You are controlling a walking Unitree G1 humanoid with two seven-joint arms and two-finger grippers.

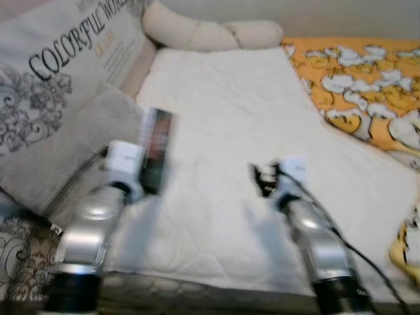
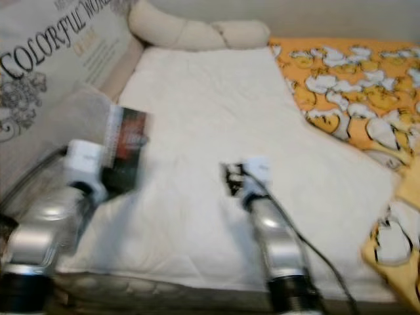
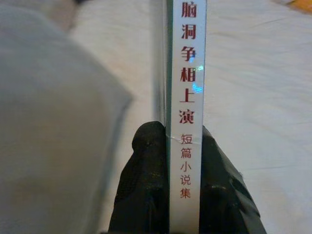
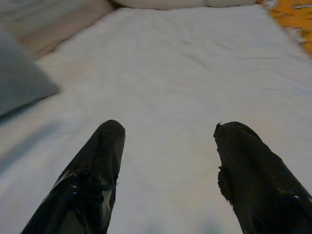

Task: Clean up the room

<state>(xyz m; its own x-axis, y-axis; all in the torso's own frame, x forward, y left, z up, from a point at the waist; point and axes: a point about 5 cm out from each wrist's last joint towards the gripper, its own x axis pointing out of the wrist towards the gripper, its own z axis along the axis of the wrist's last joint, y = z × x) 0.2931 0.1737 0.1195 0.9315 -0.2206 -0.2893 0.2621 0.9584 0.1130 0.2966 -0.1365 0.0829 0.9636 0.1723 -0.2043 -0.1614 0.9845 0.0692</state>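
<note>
A thin book [image 1: 155,149] with a dark cover and a white spine printed in red Chinese characters [image 3: 186,92] is held upright above the left side of the white bed sheet [image 1: 230,131]. My left gripper [image 3: 185,161] is shut on the book's lower spine, a black finger [image 3: 146,180] on each side. My right gripper [image 4: 168,146] hovers open over the middle of the sheet with nothing between its fingers [image 4: 97,170]; its wrist [image 1: 289,172] shows in the left eye view.
A grey pillow [image 1: 59,85] printed with "COLORFUL WORLD" leans at the left. A cream bolster [image 1: 210,33] lies at the head of the bed. An orange blanket with white ducks [image 1: 367,85] covers the right side.
</note>
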